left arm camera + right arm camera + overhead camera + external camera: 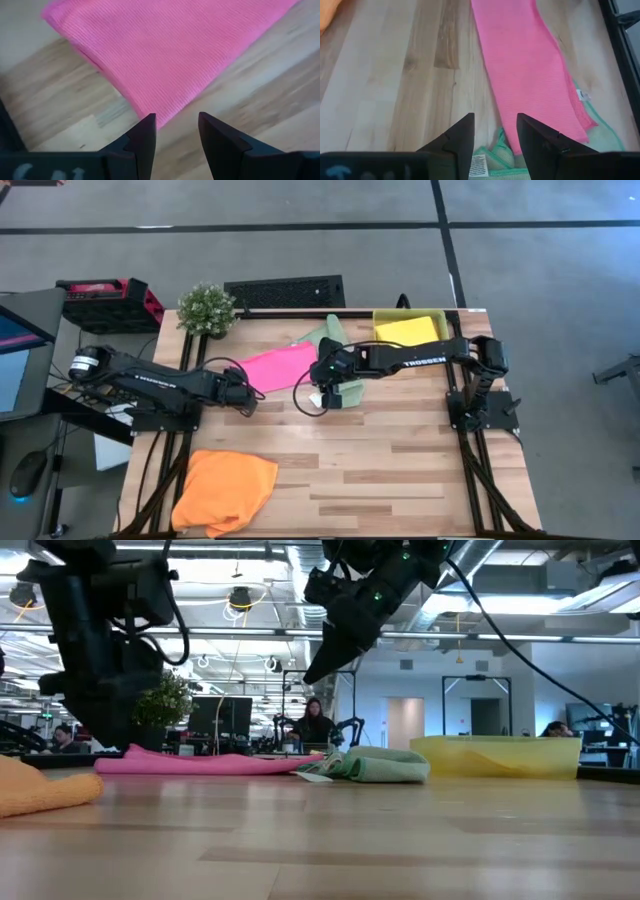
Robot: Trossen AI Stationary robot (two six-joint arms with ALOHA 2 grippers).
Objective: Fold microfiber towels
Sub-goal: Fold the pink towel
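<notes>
— Wooden tabletop [400,470]: where do your arms sit?

— My left gripper [247,402] reaches low toward frame centre, fingers parted, empty, at the pink towel [280,366] edge. My right gripper [322,402] hangs raised mid-frame, fingers apart, empty, forearm lettered TROSSEN.

— Other towels?

— Green towel [335,332] behind pink; orange towel [225,490] lower left; yellow towel [408,330] upper right.

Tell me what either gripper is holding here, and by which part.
Nothing is held. The left gripper is open over a corner of the pink towel; the right gripper hangs open above the green towel.
</notes>
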